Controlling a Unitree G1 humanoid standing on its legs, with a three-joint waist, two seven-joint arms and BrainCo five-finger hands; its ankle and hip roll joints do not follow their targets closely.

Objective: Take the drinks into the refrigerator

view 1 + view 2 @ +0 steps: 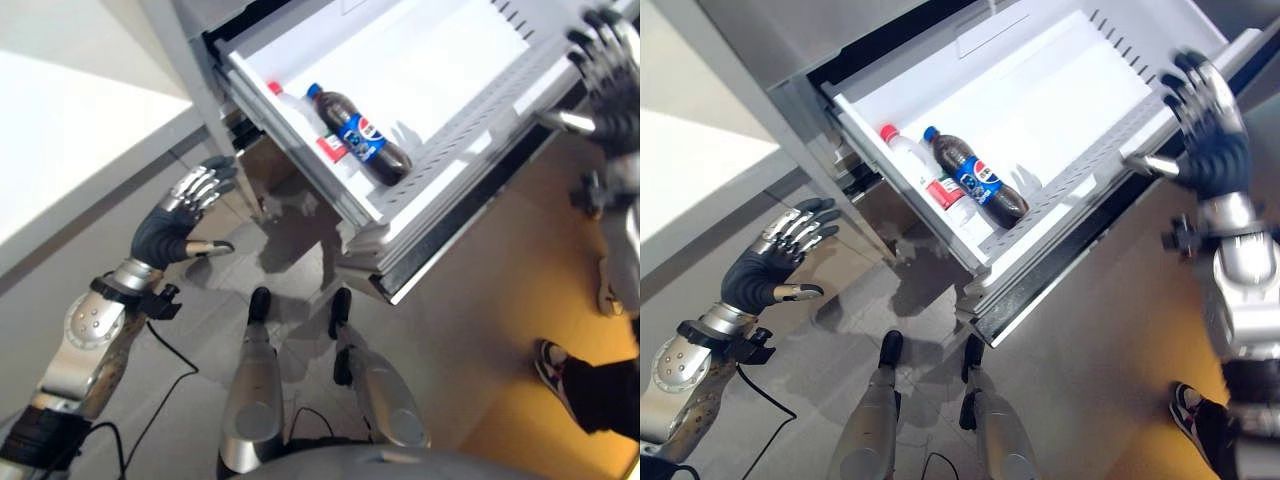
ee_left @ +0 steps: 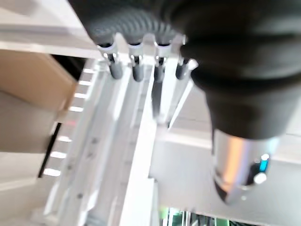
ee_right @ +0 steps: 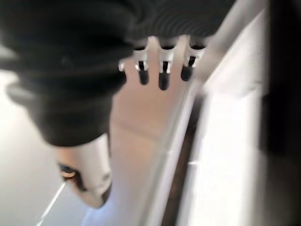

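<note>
A white refrigerator drawer (image 1: pixel 1060 110) stands pulled out. Inside it, near the left wall, lie a dark cola bottle (image 1: pixel 975 187) with a blue cap and label and a clear bottle (image 1: pixel 922 170) with a red cap, side by side. My left hand (image 1: pixel 768 262) hangs open below and left of the drawer, holding nothing; its fingers (image 2: pixel 136 66) are straight. My right hand (image 1: pixel 1205 125) is open at the drawer's front right corner, fingers (image 3: pixel 162 70) spread by the rim.
The grey refrigerator body (image 1: pixel 180 60) rises at the left of the drawer. A person's shoe and dark trouser leg (image 1: pixel 585 385) stand on the tan floor at the lower right. A white counter (image 1: pixel 60 130) lies to the far left.
</note>
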